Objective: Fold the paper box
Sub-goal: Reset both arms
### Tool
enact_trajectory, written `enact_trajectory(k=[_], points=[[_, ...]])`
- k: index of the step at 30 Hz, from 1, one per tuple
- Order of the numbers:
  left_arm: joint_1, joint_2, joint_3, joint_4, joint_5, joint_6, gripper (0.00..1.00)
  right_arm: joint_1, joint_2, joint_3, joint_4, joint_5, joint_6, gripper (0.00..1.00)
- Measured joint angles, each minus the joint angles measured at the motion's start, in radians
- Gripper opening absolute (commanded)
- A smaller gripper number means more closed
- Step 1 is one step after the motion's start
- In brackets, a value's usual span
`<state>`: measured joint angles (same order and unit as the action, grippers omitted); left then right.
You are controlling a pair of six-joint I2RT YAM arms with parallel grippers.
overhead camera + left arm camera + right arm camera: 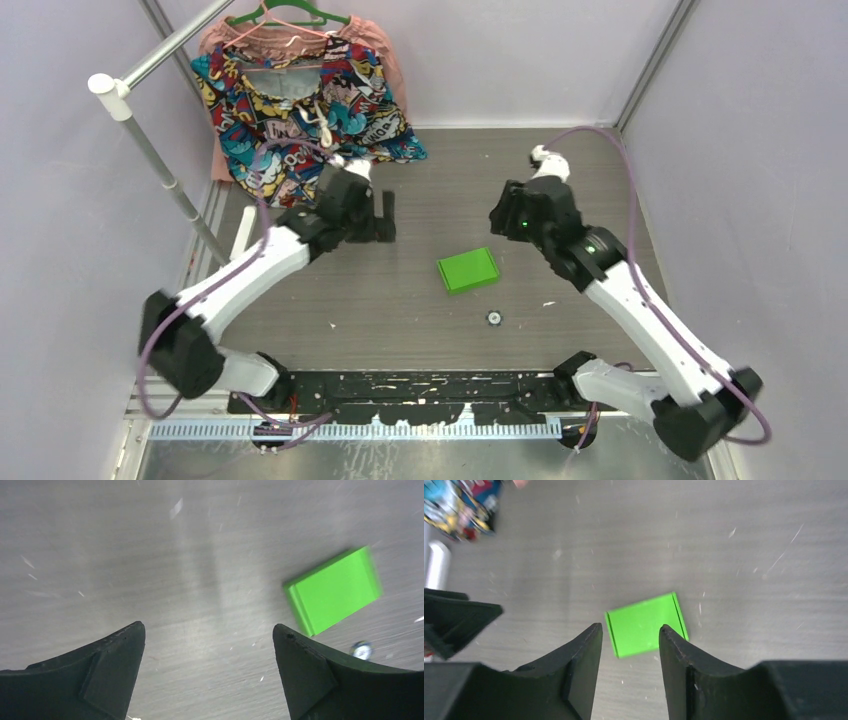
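- Nearest my side of the table (400, 310), a small round bit (493, 318) lies just beside the box. I cannot tell what it is, and I leave it out of any sweep.
- The paper box (468, 269) lies flat near the middle of the table, between the two arms and touched by neither. It looks to me like a closed, shallow rectangle with no flap standing up, so I judge the folding about done.
- The right gripper (630, 627) hangs above the box with its fingers parted and nothing between them. From its wrist view the box sits in the gap, so this is the arm I would use for any last press.
- The left gripper (207, 630) is spread wide and empty over bare table, with the box well off to its right.
- My advice to myself: lift both arms straight up rather than drag sideways, since thin card slides at a brush. I would check the box's edges for a sprung tab, because the views blur the seams.
- Farthest off, the patterned garment (300, 90) hangs clear of all this.
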<state>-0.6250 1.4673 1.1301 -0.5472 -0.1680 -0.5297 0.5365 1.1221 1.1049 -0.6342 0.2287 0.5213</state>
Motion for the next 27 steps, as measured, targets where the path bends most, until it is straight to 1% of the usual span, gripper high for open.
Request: enact_trajectory(k=[1,2,3,4,5,6,9,12,17,23,27], points=[[0.006,-0.055,0.017,-0.001,-0.01,0.018,1.0,0.0,-0.041,-0.001,0.014,0.016,-0.019,0.66],[0.013,-0.113,0.038,-0.001,-0.024,0.037,1.0,-0.002,-0.075,0.0,0.028,0.04,-0.037,0.98],[0.022,-0.156,0.053,0.0,-0.039,0.049,1.0,-0.007,-0.098,0.005,0.034,0.066,-0.05,0.99],[0.035,-0.202,0.064,0.003,-0.057,0.063,1.0,-0.014,-0.103,0.014,0.035,0.092,-0.057,0.95],[0.051,-0.243,0.064,0.003,-0.072,0.071,1.0,-0.02,-0.096,0.018,0.035,0.119,-0.068,0.99],[0.066,-0.27,0.061,0.0,-0.082,0.077,1.0,-0.027,-0.08,0.02,0.036,0.153,-0.074,1.0],[0.113,-0.326,0.008,0.003,-0.123,0.095,1.0,-0.039,-0.029,-0.006,0.05,0.239,-0.091,1.0],[0.161,-0.34,-0.072,-0.003,-0.146,0.119,1.0,-0.062,0.012,-0.06,0.043,0.296,-0.108,1.0],[0.199,-0.34,-0.175,-0.01,-0.212,0.164,1.0,-0.104,0.069,-0.066,0.047,0.304,-0.117,1.0],[0.235,-0.355,-0.291,0.068,-0.276,0.24,1.0,-0.108,0.085,-0.082,0.103,0.287,-0.095,1.0],[0.266,-0.355,-0.322,0.114,-0.28,0.282,1.0,-0.108,0.117,-0.086,0.145,0.263,-0.096,1.0]])
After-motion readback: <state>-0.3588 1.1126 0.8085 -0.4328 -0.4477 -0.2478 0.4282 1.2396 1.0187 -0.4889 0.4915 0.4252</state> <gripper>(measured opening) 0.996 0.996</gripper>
